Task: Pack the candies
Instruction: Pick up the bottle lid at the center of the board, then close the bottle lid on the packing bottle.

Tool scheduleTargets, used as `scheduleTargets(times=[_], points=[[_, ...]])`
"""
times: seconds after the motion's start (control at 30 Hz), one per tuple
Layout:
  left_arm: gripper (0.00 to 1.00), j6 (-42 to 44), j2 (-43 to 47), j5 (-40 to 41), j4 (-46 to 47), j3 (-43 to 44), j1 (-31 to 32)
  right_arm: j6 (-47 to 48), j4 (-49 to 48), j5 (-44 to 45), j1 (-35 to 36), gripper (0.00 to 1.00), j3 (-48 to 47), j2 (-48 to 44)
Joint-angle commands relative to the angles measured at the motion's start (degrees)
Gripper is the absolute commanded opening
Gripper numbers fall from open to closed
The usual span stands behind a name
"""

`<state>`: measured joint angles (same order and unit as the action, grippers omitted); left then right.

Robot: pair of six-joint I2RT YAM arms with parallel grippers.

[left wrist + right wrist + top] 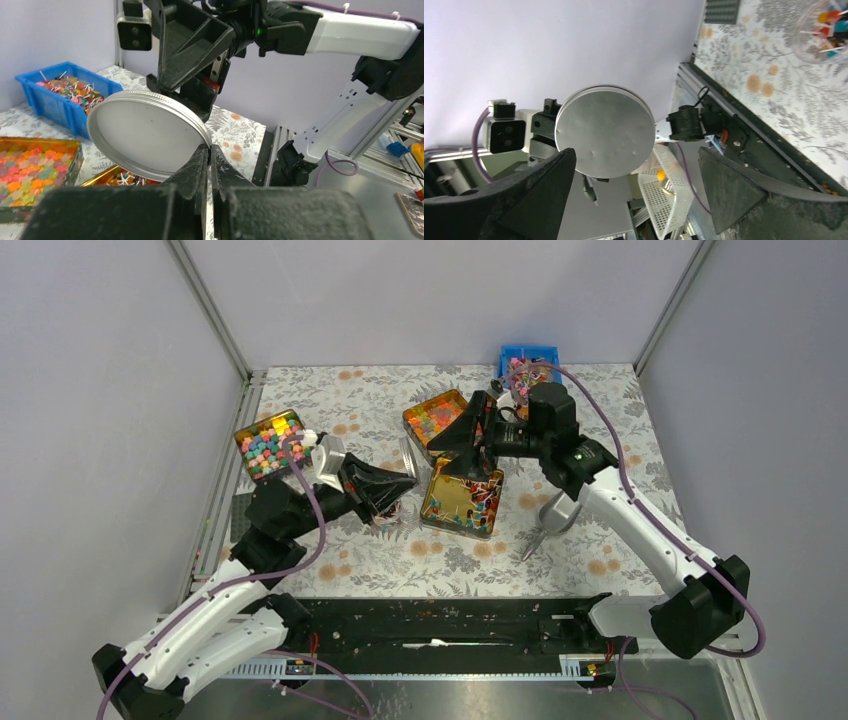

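Candies (70, 89), far-edge blue bin (50, 110): judged light, slippery-wrapped; pinch mid-body. Left gripper (209, 151) clamps lid (145, 132) rim; right gripper (634, 190) gapes wide.

Silver-grey lid (145, 135). Pale tablecloth (380, 400), grey leaf print w/ orange blooms. Bright-blue bin (530, 353); gold tin (458, 528). Red, orange, blue & white-wrapped candies (70, 89). Pink, blue, yellow cube sweets (268, 448). White right arm (640, 530) w/ purple cable (620, 470).

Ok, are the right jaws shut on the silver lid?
No, the right wrist view shows the right jaws standing wide apart, not closed on the silver lid seen between them.
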<state>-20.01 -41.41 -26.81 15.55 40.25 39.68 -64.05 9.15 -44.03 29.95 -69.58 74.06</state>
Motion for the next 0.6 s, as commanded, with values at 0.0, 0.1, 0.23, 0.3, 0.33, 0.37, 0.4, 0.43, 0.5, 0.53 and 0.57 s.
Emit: scheduleTargets(times=[0.0,0.1,0.23,0.3,0.33,0.37,0.4,0.43,0.5,0.53,0.57], points=[[0.0,-2.71,-0.28,-3.58,8.32,-0.2,-0.05,-8.27,-12.11,-3.89,1.94,1.0,0.35,-1.25],[0.0,-3.65,-0.85,-4.63,9.23,-0.55,-0.04,-9.81,-13.45,-4.14,2.75,1.0,0.23,-0.95],[0.0,-5.2,-1.18,-4.91,11.04,-1.36,-0.04,-10.9,-14.45,-5.16,3.5,1.0,0.12,-0.36],[0.0,-5.75,-1.36,-5.01,11.38,-1.48,-0.05,-11.12,-14.16,-5.5,3.81,1.0,0.35,-0.31],[0.0,-5.96,-1.53,-5.28,11.49,-1.38,-0.04,-11.03,-13.63,-5.53,3.92,1.0,0.55,-0.32],[0.0,-6.26,-1.66,-5.36,11.52,-1.39,-0.04,-10.82,-13.11,-5.58,4.09,1.0,0.69,-0.32],[0.0,-6.49,-1.85,-5.36,11.58,-1.32,-0.04,-10.57,-12.5,-5.67,4.18,1.0,0.82,-0.31],[0.0,-6.68,-1.98,-5.67,11.6,-1.27,-0.1,-10.3,-12.11,-5.78,4.35,1.0,0.84,-0.32],[0.0,-6.94,-2.23,-6.22,11.6,-1.15,-0.07,-10.29,-12.02,-6.12,4.7,0.99,0.86,-0.12],[0.0,-7.09,-2.41,-6.42,11.61,-1.14,-0.05,-10.38,-12.09,-6.27,4.89,1.0,0.8,0.02],[0.0,-7.26,-2.53,-6.66,11.61,-1.09,-0.06,-10.43,-12.2,-6.39,5.05,1.0,0.73,0.16]])
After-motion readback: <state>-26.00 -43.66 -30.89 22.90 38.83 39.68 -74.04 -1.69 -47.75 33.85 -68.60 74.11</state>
